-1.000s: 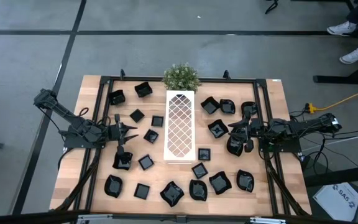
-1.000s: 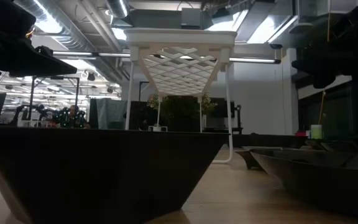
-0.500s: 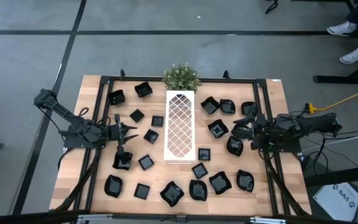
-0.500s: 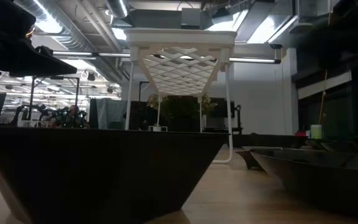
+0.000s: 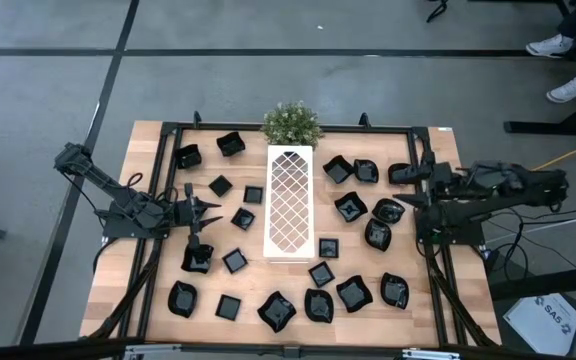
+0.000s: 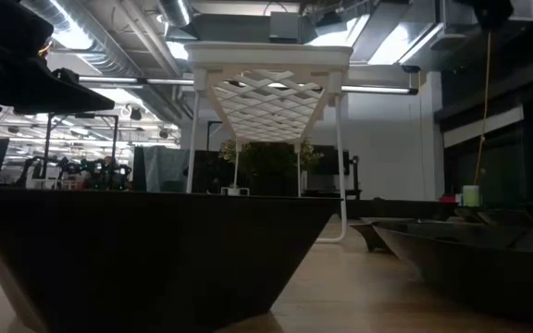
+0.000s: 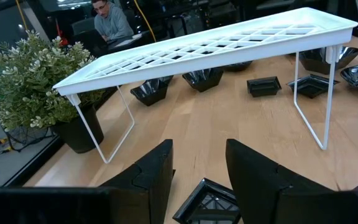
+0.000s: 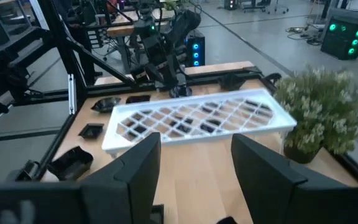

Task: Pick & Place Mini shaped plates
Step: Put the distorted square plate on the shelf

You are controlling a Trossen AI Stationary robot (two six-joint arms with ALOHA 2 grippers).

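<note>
While the right gripper [image 5: 408, 176] stands with its fingers spread wide and nothing between them, lifted near the right rail of the black frame [image 5: 430, 160], the left gripper [image 5: 206, 208] hangs low over the table's left half, its own fingers likewise parted and empty. In the left wrist view the two dark fingers [image 7: 257, 180] frame a small square plate [image 7: 209, 202] lying flat on the wood just ahead of and below them. From above, that square plate sits just beyond the left fingertips toward the white lattice tray [image 5: 290, 200], so the left arm is plainly the nearer of the two to it; being square, it offers no long axis to align with, only an angled rim.

The right gripper points inward across the table toward the tray and the potted plant [image 5: 290, 122]; the nearest dishes to it are a wavy-rimmed plate [image 5: 388, 211] just inboard and another dish [image 5: 400, 174] about beneath it, though which it will go for cannot be told. The remaining mini shaped plates [image 5: 277, 310] lie scattered on both sides of the tray and in a loose row along the near edge — none rests on the tray's lattice top.
</note>
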